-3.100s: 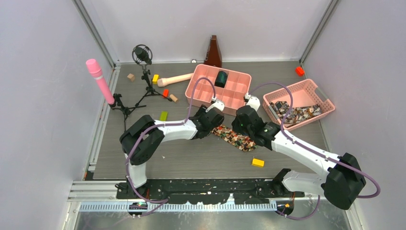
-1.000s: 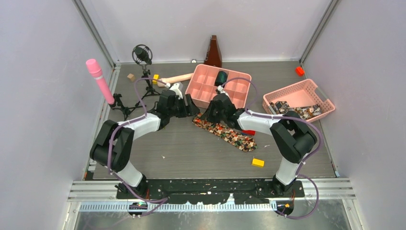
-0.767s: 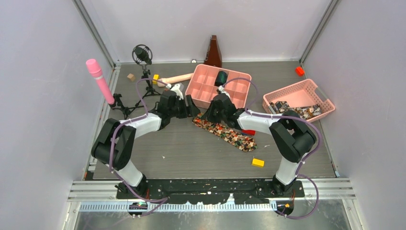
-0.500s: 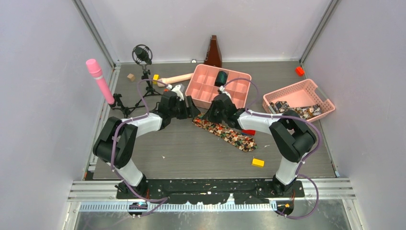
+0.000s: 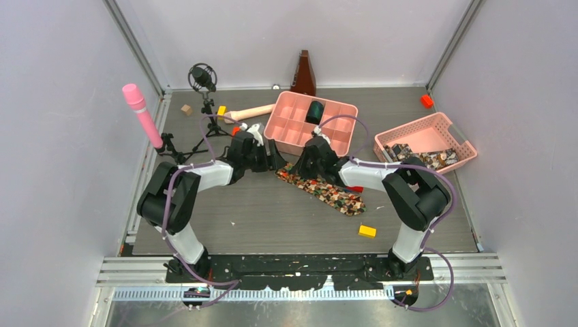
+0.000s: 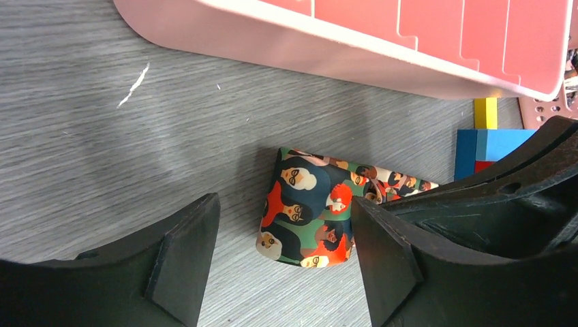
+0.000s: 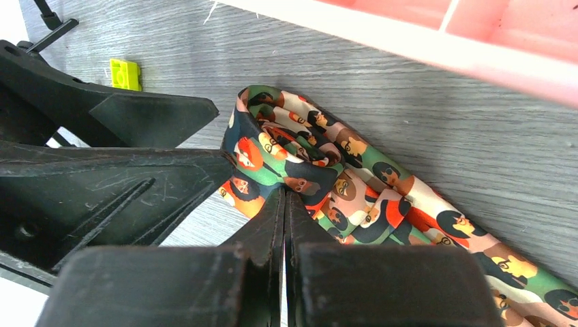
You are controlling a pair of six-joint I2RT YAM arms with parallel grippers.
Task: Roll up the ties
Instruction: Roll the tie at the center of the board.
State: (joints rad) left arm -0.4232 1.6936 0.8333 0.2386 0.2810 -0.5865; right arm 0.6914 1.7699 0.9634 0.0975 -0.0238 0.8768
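Note:
One tie (image 5: 324, 189), dark with red, orange, white and green print, lies diagonally on the grey table in front of the pink tray. Its upper-left end is folded over (image 6: 307, 211) and bunched (image 7: 300, 163). My left gripper (image 5: 274, 162) is open, and in its wrist view the folded end lies just ahead between the two fingers (image 6: 283, 255). My right gripper (image 5: 305, 165) is shut, and its tips (image 7: 285, 197) pinch the bunched fold of the tie. More printed ties lie in the pink basket (image 5: 450, 133) at the right.
The pink compartment tray (image 5: 286, 133) stands just behind both grippers and holds a dark roll (image 5: 315, 111). Loose blocks lie around: yellow (image 5: 367, 231), red (image 5: 354, 188), green (image 7: 125, 73), blue (image 6: 487, 144). A microphone stand (image 5: 203, 82), a pink cylinder (image 5: 142, 116), a wooden pin (image 5: 249, 112) and a metronome (image 5: 304, 73) stand at the back.
Both arms have shifted a short way left near the tie's upper-left end. In the last second both grippers edged right and the tie's end bunched slightly.

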